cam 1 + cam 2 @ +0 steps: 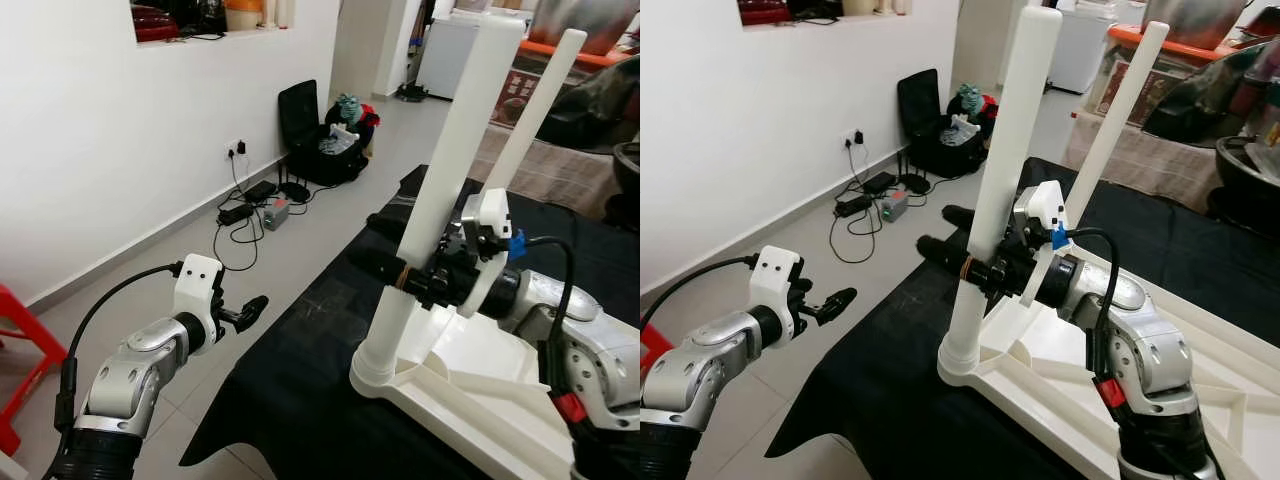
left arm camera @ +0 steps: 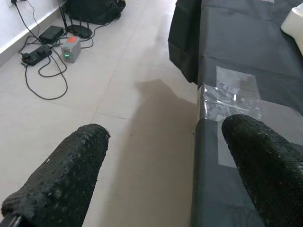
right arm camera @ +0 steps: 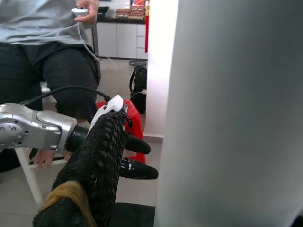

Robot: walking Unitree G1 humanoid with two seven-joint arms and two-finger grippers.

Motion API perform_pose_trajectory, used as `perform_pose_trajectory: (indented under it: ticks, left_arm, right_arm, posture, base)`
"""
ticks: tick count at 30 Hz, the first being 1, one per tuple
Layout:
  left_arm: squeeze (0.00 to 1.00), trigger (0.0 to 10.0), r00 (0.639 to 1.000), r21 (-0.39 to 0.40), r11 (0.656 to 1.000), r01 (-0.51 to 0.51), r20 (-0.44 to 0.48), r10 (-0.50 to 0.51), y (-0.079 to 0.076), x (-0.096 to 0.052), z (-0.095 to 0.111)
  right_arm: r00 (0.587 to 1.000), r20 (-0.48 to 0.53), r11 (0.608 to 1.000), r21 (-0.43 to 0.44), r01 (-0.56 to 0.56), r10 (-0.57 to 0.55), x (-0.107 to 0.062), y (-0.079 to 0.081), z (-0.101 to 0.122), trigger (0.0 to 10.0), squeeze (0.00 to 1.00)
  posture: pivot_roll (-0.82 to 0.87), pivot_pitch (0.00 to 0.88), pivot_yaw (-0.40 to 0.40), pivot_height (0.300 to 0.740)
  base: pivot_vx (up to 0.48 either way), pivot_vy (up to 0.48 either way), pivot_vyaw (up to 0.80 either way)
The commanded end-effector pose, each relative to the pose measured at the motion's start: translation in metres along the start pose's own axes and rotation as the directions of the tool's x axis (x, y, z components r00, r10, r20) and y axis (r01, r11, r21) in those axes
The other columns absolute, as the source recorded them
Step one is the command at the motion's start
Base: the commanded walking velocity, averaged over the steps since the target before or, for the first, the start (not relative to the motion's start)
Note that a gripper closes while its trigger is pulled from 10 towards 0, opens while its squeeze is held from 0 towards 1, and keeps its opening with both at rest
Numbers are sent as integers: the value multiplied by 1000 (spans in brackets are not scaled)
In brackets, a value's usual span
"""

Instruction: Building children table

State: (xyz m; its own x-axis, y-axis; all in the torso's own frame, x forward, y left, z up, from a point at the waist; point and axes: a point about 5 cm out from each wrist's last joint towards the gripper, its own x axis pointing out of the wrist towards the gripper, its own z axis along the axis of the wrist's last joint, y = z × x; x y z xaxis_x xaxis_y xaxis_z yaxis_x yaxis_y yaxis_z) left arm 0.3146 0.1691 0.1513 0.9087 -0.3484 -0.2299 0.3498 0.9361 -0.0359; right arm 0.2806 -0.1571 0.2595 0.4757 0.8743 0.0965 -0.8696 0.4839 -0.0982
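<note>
While your right gripper (image 1: 425, 275) held its jaws open around the white leg (image 1: 440, 190), it stood upright in the upturned tabletop (image 1: 480, 395), likely for seating. Wrist-side, your left gripper (image 2: 165, 172) hovered, jaws apart, over floor (image 2: 118, 94).

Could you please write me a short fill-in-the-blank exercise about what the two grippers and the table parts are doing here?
1. The right gripper is open around the white table ____.
2. That leg stands in a corner of the upturned white ____.
3. The left gripper hangs open above the tiled ____.
4. The tabletop rests on a ____ cloth.

Missing words: leg; tabletop; floor; black
</note>
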Motion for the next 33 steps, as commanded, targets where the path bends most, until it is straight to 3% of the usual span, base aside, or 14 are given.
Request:
perform_pose_trajectory:
  ticks: [1, 2, 3, 10, 13, 20, 22, 26, 27, 28, 29, 30, 31, 33]
  left_arm:
    - [0, 10000, 1000, -4, 1000, 23, -16, -23, -5, 0, -3]
    - [0, 10000, 1000, -4, 1000, 23, -16, -23, -5, 0, -3]
    - [0, 10000, 1000, -2, 1000, 23, -16, -23, -5, 0, -3]
    - [0, 10000, 1000, 2, 1000, 21, -18, -21, -5, -1, -4]
    - [0, 10000, 1000, 1, 1000, 24, -17, -24, -7, 0, -4]
    - [0, 10000, 1000, -4, 1000, 7, -11, -7, -6, 2, -3]
    - [0, 10000, 1000, -13, 1000, -8, -13, 8, -6, 3, -3]
    - [0, 10000, 1000, -18, 1000, -4, -16, 4, -8, 5, -4]
    - [0, 10000, 1000, -17, 1000, -2, -18, 2, -8, 5, -4]
    - [0, 10000, 1000, -17, 1000, -2, -18, 2, -8, 5, -4]
    - [0, 10000, 1000, -16, 1000, -1, -18, 1, -7, 6, -4]
    - [0, 10000, 1000, -16, 1000, -1, -18, 1, -7, 6, -4]
    - [0, 10000, 1000, -14, 1000, -2, -18, 1, -6, 7, -4]
    - [0, 10000, 1000, -14, 1000, -2, -18, 2, -5, 7, -3]
  right_arm:
    - [1000, -8, 1000, 19, -11, 11, 10, -3, -6, 10000, 0]
    - [1000, -8, 1000, 19, -11, 11, 10, -3, -6, 10000, 0]
    - [998, 2, 998, 42, 56, -56, 12, -12, -7, 0, 0]
    - [962, -39, 960, 60, 273, -271, 11, -34, -14, 0, 0]
    - [675, -182, 696, -88, 713, -715, -13, -67, -37, 0, 0]
    - [330, -218, 367, -160, 916, -918, -50, -75, -57, 0, 0]
    - [145, -254, 194, -181, 964, -956, -69, -58, -80, 0, 0]
    - [174, -312, 238, -179, 955, -934, -59, -38, -97, 902, 0]
    - [212, -318, 275, -170, 946, -924, -52, -34, -98, 10000, 0]
    - [212, -318, 275, -170, 946, -924, -52, -34, -98, 10000, 0]
    - [262, -301, 321, -165, 933, -917, -45, -34, -94, 10000, 627]
    - [262, -301, 321, -165, 933, -917, -45, -34, -94, 10000, 627]
    - [306, -273, 351, -136, 926, -912, -38, -38, -87, 10000, 1000]
    - [329, -251, 366, -115, 923, -910, -35, -40, -83, 10000, 1000]
  posture:
    - [131, 0, -119, 740]
    - [131, 0, -119, 740]
    - [132, 0, -119, 740]
    - [127, 0, -117, 740]
    - [113, 0, -112, 740]
    - [103, 0, -106, 740]
    - [98, 0, -103, 740]
    - [90, 0, -96, 740]
    - [89, 0, -94, 740]
    - [89, 0, -94, 740]
    - [88, 0, -94, 740]
    - [88, 0, -94, 740]
    - [89, 0, -94, 740]
    - [89, 0, -94, 740]
  base:
    - [0, 0, 0]
    - [0, 0, 0]
    - [0, 0, 0]
    - [0, 0, 0]
    - [0, 0, 0]
    - [0, 0, 0]
    - [0, 0, 0]
    - [0, 0, 0]
    - [0, 0, 0]
    - [0, 0, 0]
    - [0, 0, 0]
    - [0, 0, 0]
    - [0, 0, 0]
    - [0, 0, 0]
